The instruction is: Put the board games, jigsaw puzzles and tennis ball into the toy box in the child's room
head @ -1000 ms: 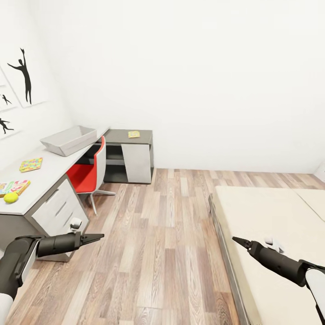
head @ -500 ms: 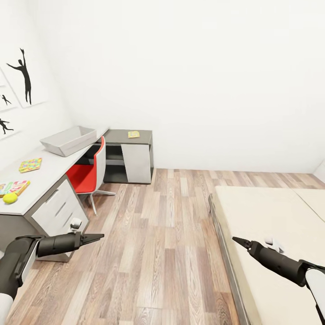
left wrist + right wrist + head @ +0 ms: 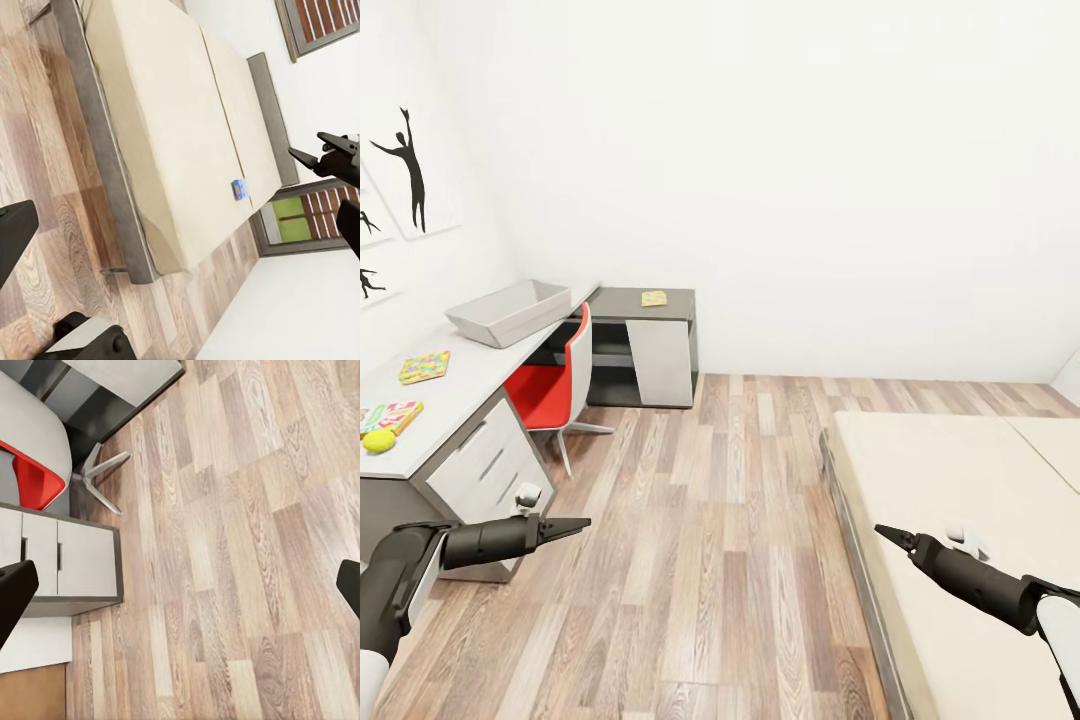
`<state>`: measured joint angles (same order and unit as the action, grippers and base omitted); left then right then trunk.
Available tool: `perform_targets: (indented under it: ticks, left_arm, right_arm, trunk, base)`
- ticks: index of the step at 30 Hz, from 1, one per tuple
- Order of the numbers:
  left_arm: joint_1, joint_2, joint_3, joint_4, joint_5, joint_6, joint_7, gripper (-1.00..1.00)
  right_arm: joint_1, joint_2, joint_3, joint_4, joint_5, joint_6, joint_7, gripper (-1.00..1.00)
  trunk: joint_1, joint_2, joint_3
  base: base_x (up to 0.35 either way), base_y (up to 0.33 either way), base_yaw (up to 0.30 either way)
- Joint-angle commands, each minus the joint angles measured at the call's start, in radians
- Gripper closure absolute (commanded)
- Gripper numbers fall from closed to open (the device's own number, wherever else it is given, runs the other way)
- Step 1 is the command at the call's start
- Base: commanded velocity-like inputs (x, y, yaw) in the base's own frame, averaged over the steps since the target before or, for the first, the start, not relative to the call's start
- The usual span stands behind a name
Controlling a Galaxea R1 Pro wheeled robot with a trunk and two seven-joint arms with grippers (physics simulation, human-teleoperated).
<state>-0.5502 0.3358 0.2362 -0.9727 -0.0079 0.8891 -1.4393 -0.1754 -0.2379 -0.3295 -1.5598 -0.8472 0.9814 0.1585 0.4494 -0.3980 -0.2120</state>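
Head view: toy box (image 3: 510,312) at far end of surface (image 3: 460,375); 1 jigsaw puzzle (image 3: 425,367) mid-surface, tennis ball (image 3: 379,440) touching board game (image 3: 395,415) at near end. Left gripper (image 3: 572,523), right gripper (image 3: 888,535) both empty, tips apart (left over floor). Blue board game (image 3: 240,189) on bed (image 3: 165,127).

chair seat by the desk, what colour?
Red seat, grey-white back shell, on the chair; clearest in the head view.
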Motion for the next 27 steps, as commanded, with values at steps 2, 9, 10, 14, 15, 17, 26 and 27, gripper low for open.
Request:
perform_targets:
  ticks: [2,9,10,14,15,17,26,27]
  left_arm:
    - [-0.001,0.0,0.0,0.0,-0.001,0.011,-0.004,-1.0]
    - [-0.001,0.0,0.0,0.0,-0.001,0.01,-0.004,-1.0]
    - [-0.001,0.0,0.0,0.0,-0.001,0.011,-0.004,-1.0]
    - [-0.001,0.0,0.001,0.0,-0.001,0.011,-0.004,-1.0]
    - [-0.001,0.0,0.0,0.0,-0.001,0.011,-0.004,-1.0]
    - [-0.001,0.0,0.0,0.0,-0.001,0.011,-0.004,-1.0]
    - [-0.001,0.0,0.0,0.0,-0.001,0.01,-0.004,-1.0]
    - [-0.001,0.0,0.0,0.0,-0.001,0.01,-0.004,-1.0]
  right_arm:
    - [-0.001,0.0,-0.001,0.0,0.01,0.005,0.01,-1.0]
    - [-0.001,0.0,0.0,0.0,0.01,0.005,0.01,-1.0]
    - [-0.001,0.0,0.0,0.0,0.01,0.005,0.01,-1.0]
    - [-0.001,0.0,0.0,0.0,0.01,0.005,0.01,-1.0]
    - [-0.001,0.0,0.0,0.0,0.01,0.005,0.01,-1.0]
    - [-0.001,0.001,0.0,0.0,0.01,0.005,0.01,-1.0]
    - [-0.001,0.0,0.0,0.0,0.01,0.005,0.01,-1.0]
    - [-0.001,0.0,0.0,0.0,0.01,0.005,0.01,-1.0]
  trunk:
    - [0.001,-0.002,-0.002]
    - [0.001,-0.002,0.002]
    - [0.001,-0.002,0.002]
    - [0.001,-0.002,0.002]
    - [0.001,-0.002,0.002]
    - [0.001,-0.002,0.003]
    - [0.001,-0.002,0.003]
    - [0.001,-0.002,0.003]
  base:
    - [0.0,0.0,-0.018]
    - [0.0,0.0,-0.088]
    - [0.0,0.0,-0.043]
    - [0.0,0.0,-0.026]
    - [0.0,0.0,-0.014]
    - [0.0,0.0,-0.01]
    - [0.0,0.0,-0.003]
    - [0.0,0.0,0.0]
